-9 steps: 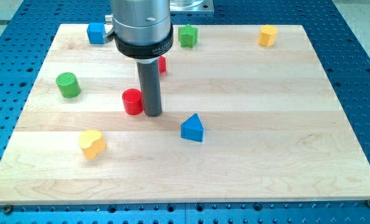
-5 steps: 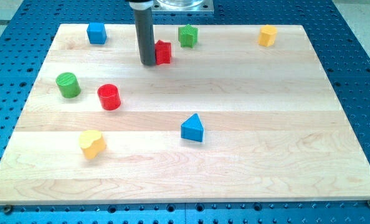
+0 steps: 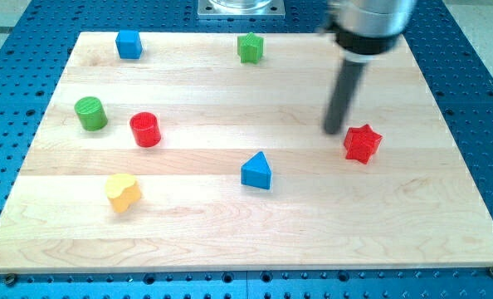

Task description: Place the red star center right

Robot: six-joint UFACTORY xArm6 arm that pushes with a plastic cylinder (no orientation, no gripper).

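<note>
The red star (image 3: 363,143) lies on the wooden board (image 3: 446,191), right of the middle. My tip (image 3: 335,131) stands just to the star's upper left, close beside it; I cannot tell if they touch. The rod rises from there to the view's top and hides what is behind it at the top right.
A red cylinder (image 3: 145,129) and a green cylinder (image 3: 90,113) sit at the left. A blue cube (image 3: 129,43) and a green block (image 3: 250,47) sit near the top edge. A blue triangle (image 3: 256,170) lies centre bottom, a yellow heart (image 3: 123,192) bottom left.
The red star has moved from the top centre down and right to the right side of the board, with my tip following it. The yellow block at the top right is now hidden.
</note>
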